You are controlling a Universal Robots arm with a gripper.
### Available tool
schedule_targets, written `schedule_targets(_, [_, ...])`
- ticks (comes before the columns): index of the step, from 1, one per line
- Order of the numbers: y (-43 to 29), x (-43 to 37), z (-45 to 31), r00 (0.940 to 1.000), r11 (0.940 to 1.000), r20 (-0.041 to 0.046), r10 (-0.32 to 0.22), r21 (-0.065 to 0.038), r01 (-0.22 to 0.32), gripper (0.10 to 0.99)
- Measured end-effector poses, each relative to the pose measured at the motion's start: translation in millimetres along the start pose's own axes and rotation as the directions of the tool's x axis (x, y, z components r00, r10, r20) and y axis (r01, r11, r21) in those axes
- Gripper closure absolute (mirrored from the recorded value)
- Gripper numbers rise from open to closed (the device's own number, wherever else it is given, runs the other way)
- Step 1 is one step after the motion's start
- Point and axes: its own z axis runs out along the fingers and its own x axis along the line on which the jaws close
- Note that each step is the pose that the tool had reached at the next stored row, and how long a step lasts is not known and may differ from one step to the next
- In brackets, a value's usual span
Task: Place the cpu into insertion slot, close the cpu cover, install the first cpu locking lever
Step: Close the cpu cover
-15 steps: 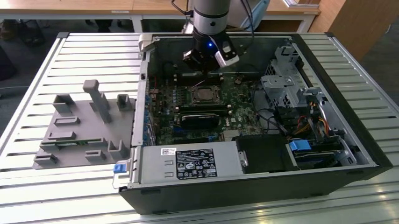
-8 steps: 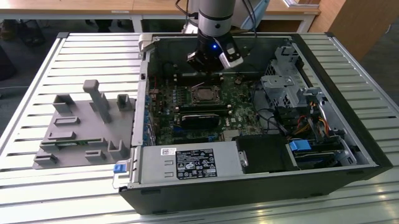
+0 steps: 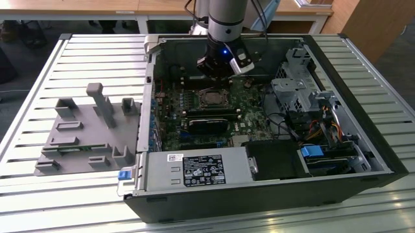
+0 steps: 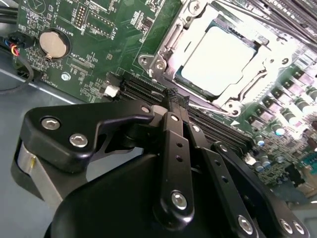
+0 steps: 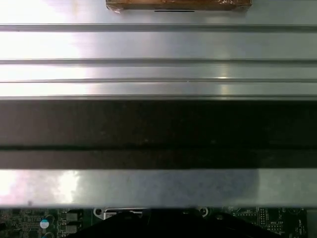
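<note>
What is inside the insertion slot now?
The cpu lies inside the insertion slot, its pale top showing through the cpu cover that frames it. The socket contacts beneath are covered by the chip.

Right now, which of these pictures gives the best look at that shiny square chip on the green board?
The second wrist view: the cpu lies there large and bright, seated in the insertion slot under its metal frame. In the exterior view the cpu is a small square below the arm. The first wrist view looks mostly at the case wall.
</note>
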Motion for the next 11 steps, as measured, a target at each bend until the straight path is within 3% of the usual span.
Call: schedule_targets(11, [-0.9,-1.5,9.0,1.0,1.0,0.0001,0.0,0.0,0.0,0.98])
